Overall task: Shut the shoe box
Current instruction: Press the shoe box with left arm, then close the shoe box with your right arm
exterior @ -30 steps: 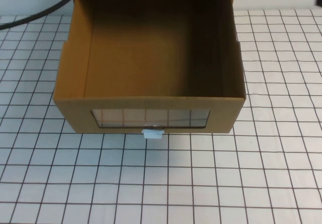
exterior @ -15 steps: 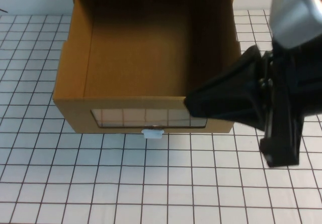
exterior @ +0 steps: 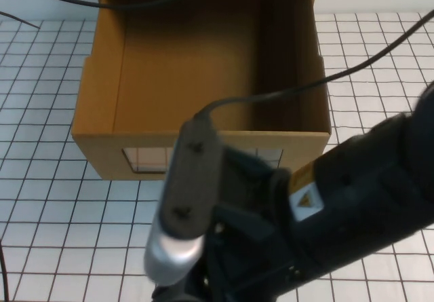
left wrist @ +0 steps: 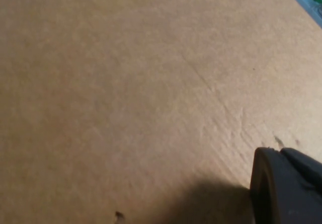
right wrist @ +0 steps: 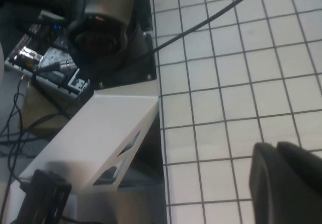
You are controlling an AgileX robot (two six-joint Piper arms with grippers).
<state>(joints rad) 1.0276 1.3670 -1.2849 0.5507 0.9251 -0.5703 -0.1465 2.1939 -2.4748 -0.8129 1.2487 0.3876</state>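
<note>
Within the last second our right arm has swung in low across the near counter (exterior: pixel 61 234). The right end effector (right wrist: pixel 284 183) hangs over bare grid, and it is closed. Just beyond it, the shoe box (exterior: pixel 102 85) sits unmoved with its drawer open, so pushing has not begun. The left end effector (left wrist: pixel 287 189) hovers close against cardboard, also closed.

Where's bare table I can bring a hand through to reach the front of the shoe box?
Bare grid table lies left of the shoe box and before its front-left corner; another strip runs along its right wall. The right arm crowds the front centre and right, covering the pull. The right hand hangs over tiles; the left hand faces cardboard.
</note>
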